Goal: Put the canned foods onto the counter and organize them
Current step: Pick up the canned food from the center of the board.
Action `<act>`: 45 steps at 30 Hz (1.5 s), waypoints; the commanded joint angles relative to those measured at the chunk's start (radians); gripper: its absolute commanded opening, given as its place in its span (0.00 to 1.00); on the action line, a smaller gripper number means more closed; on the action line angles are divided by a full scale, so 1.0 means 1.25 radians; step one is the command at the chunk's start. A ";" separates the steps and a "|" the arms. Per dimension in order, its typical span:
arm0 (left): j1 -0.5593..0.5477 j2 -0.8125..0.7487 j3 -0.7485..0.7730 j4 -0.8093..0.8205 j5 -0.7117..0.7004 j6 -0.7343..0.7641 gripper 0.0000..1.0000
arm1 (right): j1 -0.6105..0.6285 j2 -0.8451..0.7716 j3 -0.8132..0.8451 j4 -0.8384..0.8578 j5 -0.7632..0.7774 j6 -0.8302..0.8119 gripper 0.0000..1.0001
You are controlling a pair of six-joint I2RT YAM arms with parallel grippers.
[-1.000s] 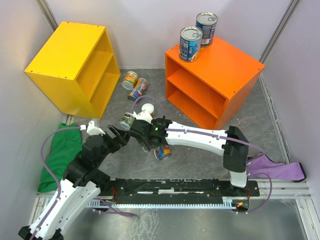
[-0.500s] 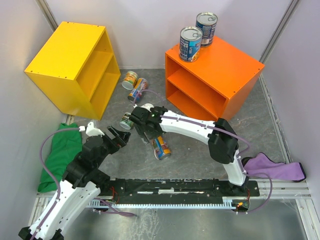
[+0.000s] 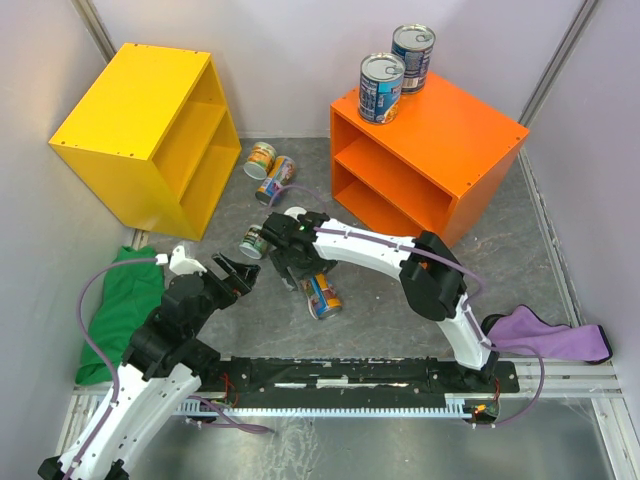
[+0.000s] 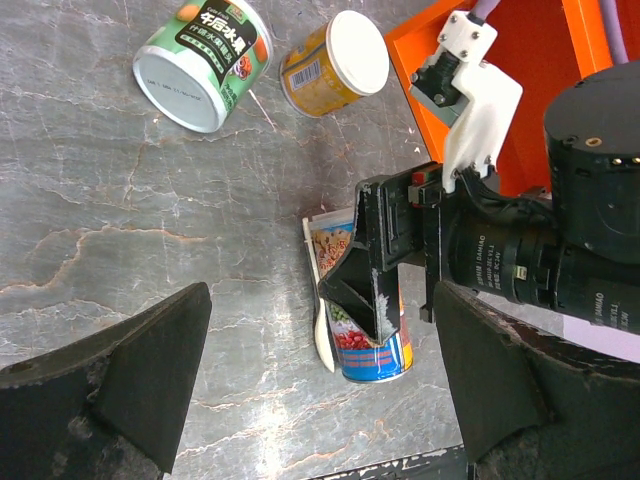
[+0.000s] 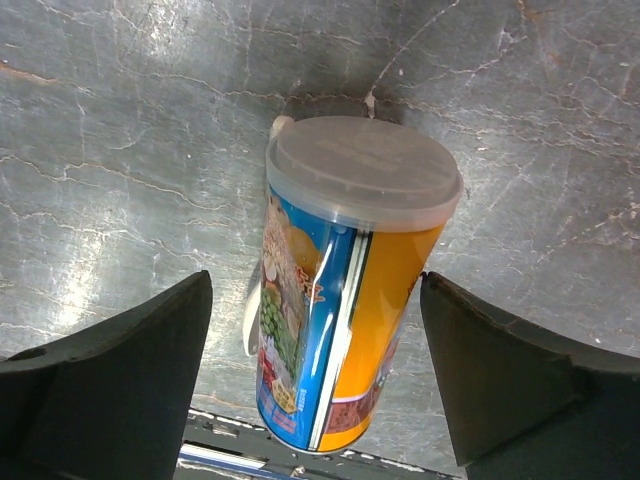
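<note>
Swung right gripper point(image 5: 315, 282) left over fallen can point(image 3: 323, 298), wide open, empty, straddling for pickup; left gripper point(image 4: 322, 290) open, idle.

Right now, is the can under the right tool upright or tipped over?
Tipped over: the can lies flat on its side, label facing the top camera.

A lab test cell: pale partition walls point(image 3: 290, 60) are standing behind the orange counter point(image 3: 450, 130), enclosing the grey marbled table point(image 3: 370, 312).
</note>
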 commanded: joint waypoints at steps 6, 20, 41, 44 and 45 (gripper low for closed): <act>0.004 -0.007 0.010 0.021 -0.019 -0.018 0.98 | -0.024 0.009 0.015 0.051 -0.077 -0.004 0.75; 0.004 -0.002 0.004 0.031 -0.018 -0.016 0.98 | -0.030 0.030 0.030 0.049 -0.140 -0.017 0.66; 0.004 -0.003 0.004 0.027 -0.017 -0.009 0.98 | -0.035 0.101 0.089 0.044 -0.126 -0.026 0.67; 0.004 -0.002 0.002 0.028 -0.018 -0.010 0.98 | -0.036 0.094 0.087 0.053 -0.128 -0.030 0.58; 0.004 -0.001 0.002 0.030 -0.018 -0.009 0.98 | -0.037 0.090 0.087 0.057 -0.128 -0.032 0.57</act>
